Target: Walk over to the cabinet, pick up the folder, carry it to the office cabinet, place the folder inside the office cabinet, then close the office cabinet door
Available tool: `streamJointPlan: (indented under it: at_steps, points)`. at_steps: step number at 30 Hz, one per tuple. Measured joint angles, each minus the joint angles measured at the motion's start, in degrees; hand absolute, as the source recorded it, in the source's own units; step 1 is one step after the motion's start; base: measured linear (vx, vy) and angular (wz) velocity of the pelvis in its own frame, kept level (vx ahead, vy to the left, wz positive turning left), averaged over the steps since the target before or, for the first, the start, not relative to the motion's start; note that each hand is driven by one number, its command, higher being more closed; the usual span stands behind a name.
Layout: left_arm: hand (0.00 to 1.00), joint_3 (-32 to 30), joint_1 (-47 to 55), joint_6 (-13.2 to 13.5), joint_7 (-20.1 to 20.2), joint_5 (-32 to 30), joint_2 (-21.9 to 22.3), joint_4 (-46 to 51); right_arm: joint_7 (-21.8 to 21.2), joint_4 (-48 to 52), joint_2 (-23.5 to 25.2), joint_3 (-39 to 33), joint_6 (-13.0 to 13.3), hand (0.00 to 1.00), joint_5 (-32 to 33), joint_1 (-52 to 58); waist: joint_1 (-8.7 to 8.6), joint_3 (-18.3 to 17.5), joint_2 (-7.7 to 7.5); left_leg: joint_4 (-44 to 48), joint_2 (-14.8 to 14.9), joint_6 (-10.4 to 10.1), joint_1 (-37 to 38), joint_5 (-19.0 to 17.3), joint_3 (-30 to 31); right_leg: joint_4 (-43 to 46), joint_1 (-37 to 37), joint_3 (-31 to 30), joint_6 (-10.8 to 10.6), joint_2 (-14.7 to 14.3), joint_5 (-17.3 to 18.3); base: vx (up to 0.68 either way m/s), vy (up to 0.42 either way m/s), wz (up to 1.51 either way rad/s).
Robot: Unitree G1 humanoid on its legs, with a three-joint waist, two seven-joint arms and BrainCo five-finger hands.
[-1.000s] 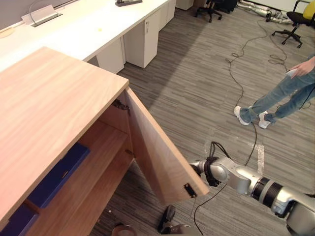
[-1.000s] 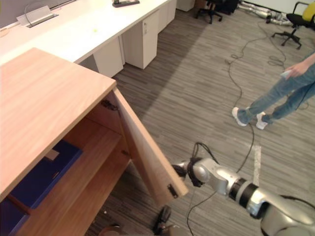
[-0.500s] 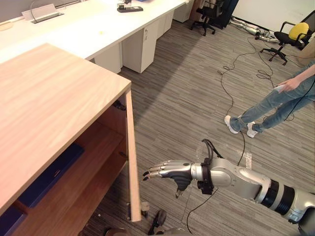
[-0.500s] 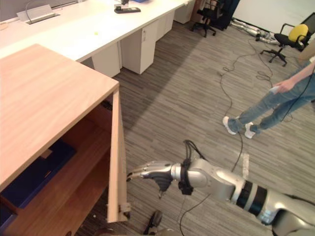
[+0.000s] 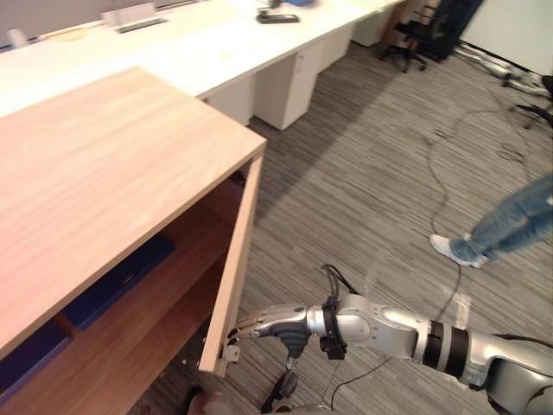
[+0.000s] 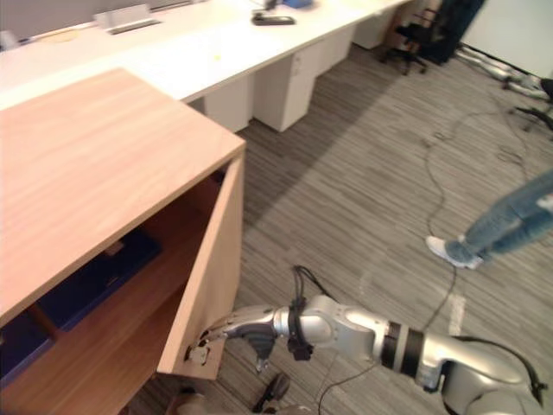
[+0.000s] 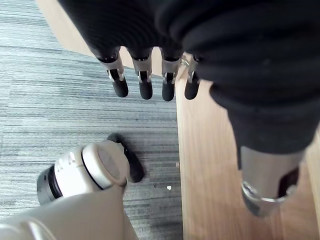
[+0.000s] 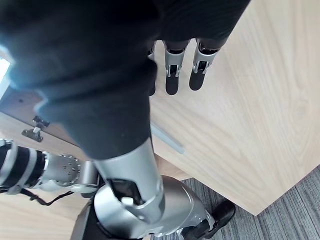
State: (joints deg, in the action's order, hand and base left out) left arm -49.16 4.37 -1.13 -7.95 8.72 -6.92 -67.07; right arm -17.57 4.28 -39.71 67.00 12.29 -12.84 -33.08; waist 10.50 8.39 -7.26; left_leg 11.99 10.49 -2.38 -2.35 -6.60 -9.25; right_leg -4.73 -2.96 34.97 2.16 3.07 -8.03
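Observation:
The wooden office cabinet (image 5: 104,173) fills the left of the eye views. Its door (image 5: 232,277) stands partly open, seen almost edge-on. A dark blue folder (image 5: 121,278) lies flat on the shelf inside. My right hand (image 5: 289,322) reaches in low from the right, open, its straight fingers (image 8: 172,80) against the door's outer face (image 8: 240,125) near the lower corner. In the left wrist view my left hand (image 7: 145,80) hangs open and holds nothing, over grey carpet beside a wooden panel (image 7: 210,165).
A long white desk (image 5: 216,60) with drawer units runs along the back. A person's legs (image 5: 510,225) are at the right, with a cable (image 5: 441,173) trailing over the carpet. An office chair (image 5: 423,30) stands at the far end.
The door has swung from wide open towards the cabinet. My right hand came out from behind it and followed with straight fingers. The camera has also shifted.

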Motion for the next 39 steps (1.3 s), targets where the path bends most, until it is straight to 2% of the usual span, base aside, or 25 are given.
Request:
streamJointPlan:
  at_steps: [1, 3, 6, 7, 8, 12, 14, 19, 22, 26, 27, 28, 29, 30, 31, 32, 33, 34, 35, 36, 37, 38, 39]
  points:
    - [0.00, 0.7, 0.1, 0.0, -0.3, 0.0, 0.2, 0.0, 0.4, -0.7, 0.2, 0.0, -0.2, 0.00, -1.0, 0.0, 0.37, 0.3, 0.21, 2.4, 0.3, 3.3, -1.7, 0.3, -5.2, 0.2, 0.1, 1.8, -0.1, 1.0, 0.3, -0.05, 0.004, 0.95]
    - [0.00, 1.7, 0.6, 0.0, -0.8, 0.0, 0.4, 0.0, 2.1, -1.8, 0.9, -0.9, -0.5, 0.00, -3.1, 0.4, 0.32, 1.0, 1.14, 2.6, 1.4, 4.8, -2.2, -0.5, -10.1, 0.1, 1.1, 4.8, -0.6, 1.5, 0.6, -0.04, 0.000, 0.88]
    - [0.00, 2.2, 1.6, -0.2, -1.3, -0.1, 0.0, 0.0, 3.1, -3.2, 3.1, -2.6, -0.9, 0.00, -5.7, 2.2, 0.24, 1.4, 1.10, -0.3, 1.7, 4.0, -1.4, -0.3, -12.9, 0.0, 1.4, 7.5, -1.2, 2.3, 0.6, 0.00, -0.007, 0.63]
    - [0.00, 2.3, 1.7, -0.4, -1.3, -0.2, 0.2, 0.0, 3.8, -4.7, 5.0, -4.4, -0.8, 0.00, -6.6, 3.9, 0.01, 1.6, 1.38, -2.2, 1.5, 2.3, -0.8, 0.8, -12.8, 0.0, 2.0, 9.2, -1.2, 2.7, 0.6, 0.06, -0.002, 0.66]
    - [0.00, 2.7, 1.9, -0.5, -1.3, -0.2, 0.2, 0.0, 4.2, -6.4, 7.2, -6.2, -0.7, 0.00, -7.5, 5.3, -0.09, 1.5, 1.57, -4.2, 1.2, 0.9, -0.4, 2.5, -12.1, 0.0, 2.3, 10.5, -1.3, 2.8, 0.7, 0.08, 0.003, 0.68]
    - [0.00, 5.3, 1.5, -0.7, -1.3, -0.5, 0.6, 0.2, 5.6, -10.4, 12.5, -10.1, -0.4, 0.00, -8.7, 7.4, -0.72, 1.0, 1.44, -9.7, -0.1, -1.4, -0.2, 7.7, -7.8, 0.0, 2.5, 14.1, -1.2, 3.1, 0.6, 0.07, 0.010, 0.51]
    - [0.00, 7.5, 1.5, -0.6, -1.2, -0.8, 0.7, 0.4, 6.5, -13.4, 15.8, -12.7, -0.5, 0.00, -9.2, 8.9, -1.02, 0.2, 1.53, -13.3, -1.1, -1.4, 1.1, 10.1, -5.2, 0.1, 3.9, 16.7, -1.2, 3.5, 0.6, 0.11, 0.038, 0.69]
    - [0.00, 12.4, 1.5, -0.6, -1.2, -1.3, 2.3, 3.1, 8.7, -18.7, 20.9, -18.2, -2.5, 0.00, -10.9, 10.4, -0.90, -0.7, 2.38, -15.0, -3.0, -1.8, 1.4, 11.8, 0.6, 2.2, 6.0, 20.8, -2.4, 5.7, 1.5, 0.08, 0.069, 0.55]
    - [0.00, 14.4, 1.7, -0.5, -1.3, -1.4, 3.4, 3.9, 10.6, -22.4, 22.7, -22.7, -4.2, 0.00, -10.9, 11.7, -0.34, -1.6, 3.99, -15.4, -4.7, -1.0, 1.6, 12.1, 4.3, 8.2, 6.8, 23.9, -4.3, 9.4, 4.1, 0.08, 0.115, 0.60]
    - [0.00, 15.5, 3.7, -0.3, -1.6, -1.4, 4.2, 5.4, 12.7, -25.9, 25.1, -26.7, -5.5, 0.00, -10.8, 13.1, -0.25, -2.3, 4.50, -15.9, -6.8, -0.1, 2.5, 12.3, 6.4, 16.3, 6.9, 24.7, -5.5, 14.7, 7.7, 0.05, 0.104, 0.35]
    - [0.00, 16.3, 4.8, -0.3, -1.7, -1.4, 4.3, 5.9, 13.6, -26.0, 25.4, -28.5, -5.6, 0.00, -10.8, 14.6, -0.27, -2.7, 4.61, -15.8, -7.8, 0.2, 2.7, 12.1, 7.1, 19.8, 6.8, 24.7, -5.9, 17.2, 9.1, 0.04, 0.160, 0.57]
    - [0.00, 17.4, 5.4, -0.2, -1.7, -1.4, 4.2, 5.9, 13.8, -25.9, 25.4, -30.6, -5.5, 0.00, -10.8, 17.0, -1.01, -3.2, 4.60, -15.9, -8.9, 0.8, 2.6, 11.8, 9.3, 23.7, 6.7, 22.2, -5.9, 19.8, 10.4, 0.02, 0.128, 0.79]
    - [0.00, 18.1, 5.5, -0.2, -1.7, -1.4, 4.2, 5.9, 14.1, -25.7, 25.5, -32.0, -5.5, 0.00, -10.7, 18.7, -1.50, -3.3, 4.70, -15.9, -9.6, 1.0, 2.6, 11.9, 10.6, 25.5, 6.7, 19.5, -5.4, 20.9, 10.9, 0.01, 0.113, 1.24]
    - [0.00, 20.3, 6.0, 0.3, -1.7, -1.4, 3.9, 5.9, 15.0, -24.7, 25.9, -35.9, -5.5, 0.00, -10.7, 22.8, -2.22, -3.5, 4.75, -15.7, -10.9, 1.3, 2.7, 12.1, 13.7, 29.6, 5.1, 8.2, -3.8, 22.3, 11.9, -0.01, 0.065, 1.06]
    - [0.00, 21.1, 6.2, 0.4, -1.8, -1.4, 3.6, 5.9, 15.1, -24.4, 26.2, -37.4, -5.5, 0.00, -10.7, 24.4, -2.31, -3.7, 4.71, -15.5, -11.2, 1.5, 2.9, 12.2, 15.0, 31.0, 3.8, 2.8, -3.2, 22.2, 12.6, -0.02, 0.044, 1.18]
    - [0.00, 22.6, 6.4, 0.5, -1.8, -1.4, 3.0, 6.0, 15.3, -24.1, 27.6, -40.6, -5.4, 0.00, -10.6, 27.0, -2.53, -3.8, 4.85, -15.5, -11.2, 1.8, 2.6, 12.3, 17.2, 31.5, 2.4, -8.7, -3.2, 20.3, 15.4, -0.03, 0.007, 0.79]
    - [0.00, 23.1, 6.4, 0.5, -1.8, -1.4, 2.6, 6.1, 15.4, -24.3, 28.5, -42.4, -5.6, 0.00, -10.6, 28.2, -2.81, -3.8, 4.82, -15.4, -11.3, 1.8, 2.2, 12.3, 18.4, 30.8, 2.1, -13.5, -3.9, 18.8, 16.7, -0.04, -0.037, 1.09]
    - [0.00, 23.6, 6.3, 0.5, -1.8, -1.4, 2.0, 6.4, 15.8, -26.6, 30.6, -47.0, -7.2, 0.00, -10.6, 30.0, -3.77, -3.7, 4.74, -15.0, -11.3, 1.7, 1.1, 12.4, 20.8, 28.5, 1.9, -20.9, -5.5, 16.2, 17.9, -0.07, -0.088, 1.05]
    - [0.00, 23.6, 6.1, 0.6, -1.8, -1.4, 1.7, 6.9, 16.2, -28.9, 31.4, -50.7, -8.9, 0.00, -10.5, 31.2, -4.33, -3.6, 4.56, -14.9, -11.6, 1.7, 0.3, 12.4, 22.2, 26.6, 2.0, -24.7, -6.0, 14.9, 18.1, -0.09, -0.149, 1.24]
    - [0.00, 23.7, 6.1, 0.9, -1.8, -1.4, 1.3, 7.2, 16.9, -32.0, 31.7, -55.5, -11.0, 0.00, -10.4, 33.2, -4.83, -3.2, 3.45, -15.1, -12.4, 1.2, -0.2, 12.7, 23.1, 24.2, 2.5, -27.0, -7.4, 14.6, 18.8, -0.09, -0.205, 0.95]
    - [0.00, 23.7, 6.2, 1.0, -1.9, -1.4, 1.1, 7.2, 17.7, -35.1, 31.5, -59.5, -12.6, 0.00, -10.2, 35.2, -4.90, -3.5, 2.68, -16.0, -12.6, -0.4, -0.5, 13.8, 23.7, 21.9, 3.6, -26.9, -12.5, 15.0, 21.9, -0.07, -0.202, 0.68]
    - [0.00, 23.8, 6.4, 0.9, -1.9, -1.4, 1.9, 6.9, 18.2, -37.4, 31.2, -61.1, -13.2, 0.00, -9.9, 35.9, -5.31, -3.3, 3.56, -16.6, -11.7, -1.0, -0.5, 14.3, 24.3, 21.7, 4.0, -25.7, -12.3, 14.2, 21.8, -0.04, -0.208, 0.37]
    - [0.00, 23.9, 7.3, 0.9, -1.9, -1.4, 3.1, 7.0, 19.0, -40.7, 30.3, -63.0, -14.5, 0.00, -9.2, 37.3, -5.67, -3.7, 4.85, -16.9, -9.7, -1.5, -0.6, 14.6, 24.2, 20.5, 4.5, -25.1, -11.8, 12.1, 21.5, -0.01, -0.160, 0.12]
